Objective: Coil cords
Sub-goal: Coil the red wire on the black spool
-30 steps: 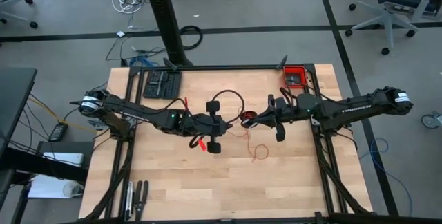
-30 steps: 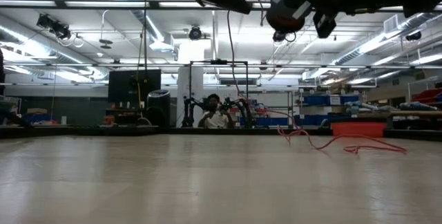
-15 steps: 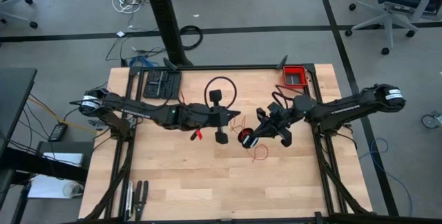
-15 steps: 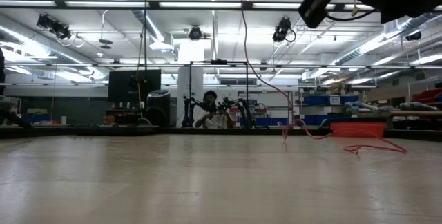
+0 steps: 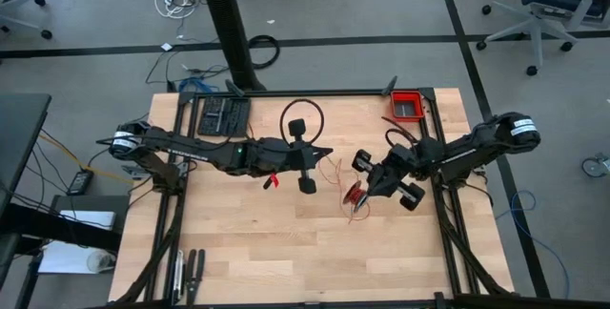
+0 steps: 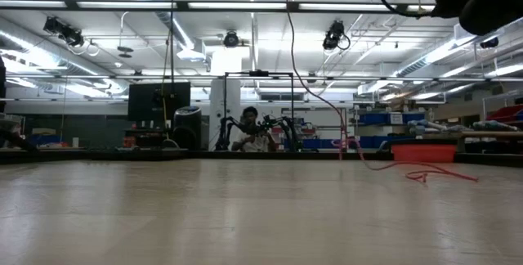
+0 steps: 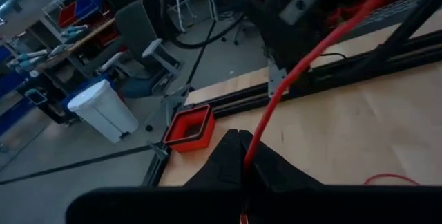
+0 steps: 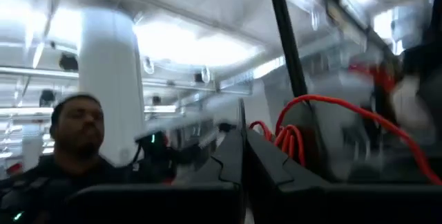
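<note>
Since the earlier frame, right gripper (image 5: 366, 191) swung toward my base, carrying the coiled red cord (image 5: 355, 195) clamped between its fingers. Left gripper (image 5: 307, 166), shut on the cord's other end, held the strand loose above the bench (image 5: 238, 252). Coil growing, judging by shorter slack.

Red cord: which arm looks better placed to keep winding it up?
Probably the right gripper: it holds the coiled bundle of the red cord, directly above the loose strand. The left gripper just pinches one end.
</note>
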